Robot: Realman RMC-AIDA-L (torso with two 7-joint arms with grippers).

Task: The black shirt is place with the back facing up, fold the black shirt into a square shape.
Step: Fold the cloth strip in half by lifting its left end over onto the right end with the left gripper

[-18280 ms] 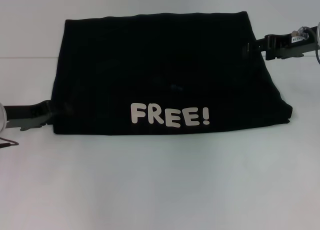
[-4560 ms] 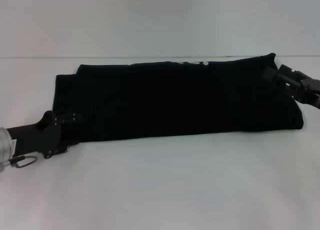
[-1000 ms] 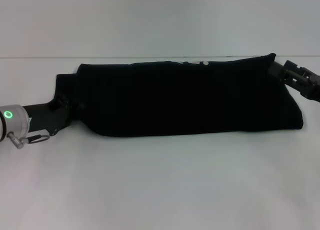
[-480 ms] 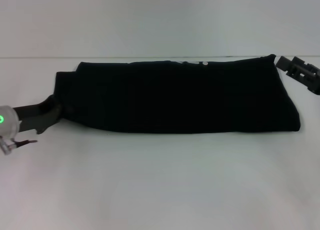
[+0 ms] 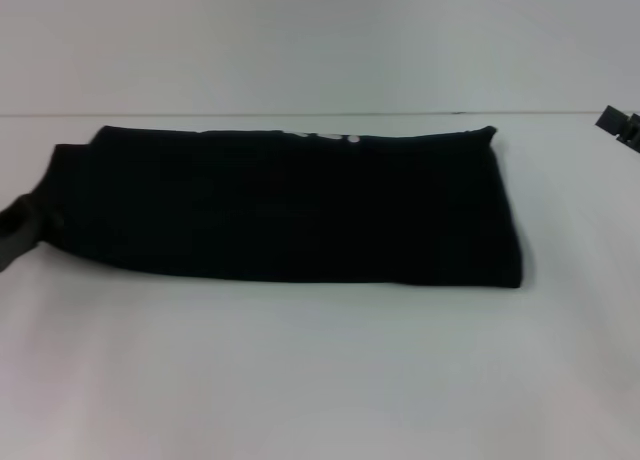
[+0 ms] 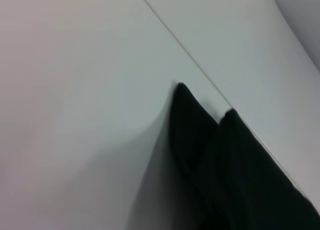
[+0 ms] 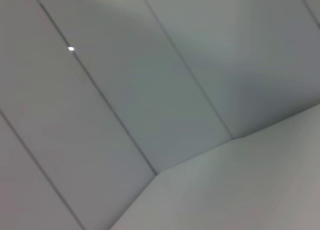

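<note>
The black shirt [image 5: 290,205] lies on the white table [image 5: 320,380] folded into a long, narrow band, with a sliver of white print showing along its far edge. At the picture's left border my left gripper [image 5: 14,235] is at the band's left end, shut on the fabric. The left wrist view shows that end's layered corners [image 6: 240,165] lying on the table. My right gripper [image 5: 622,128] shows only as a small dark part at the far right edge, well clear of the shirt. The right wrist view holds no shirt.
A seam in the tabletop runs just behind the shirt, with more white table beyond. Bare white tabletop spreads in front of the shirt and to its right.
The shirt has slid to the left together with my left gripper. My right gripper has let go of the right end and drawn away to the right edge of view.
</note>
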